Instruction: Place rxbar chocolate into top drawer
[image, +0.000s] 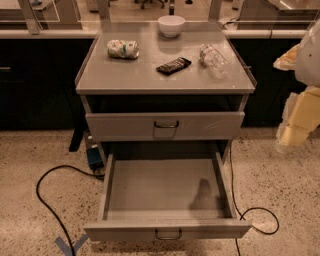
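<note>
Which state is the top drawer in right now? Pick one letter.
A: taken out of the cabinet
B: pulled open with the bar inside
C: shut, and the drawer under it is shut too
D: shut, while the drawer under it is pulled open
D: the top drawer sits flush and shut, the lower drawer is pulled out, the rxbar chocolate lies on the cabinet top, and the gripper hangs at the right edge, apart from them.
</note>
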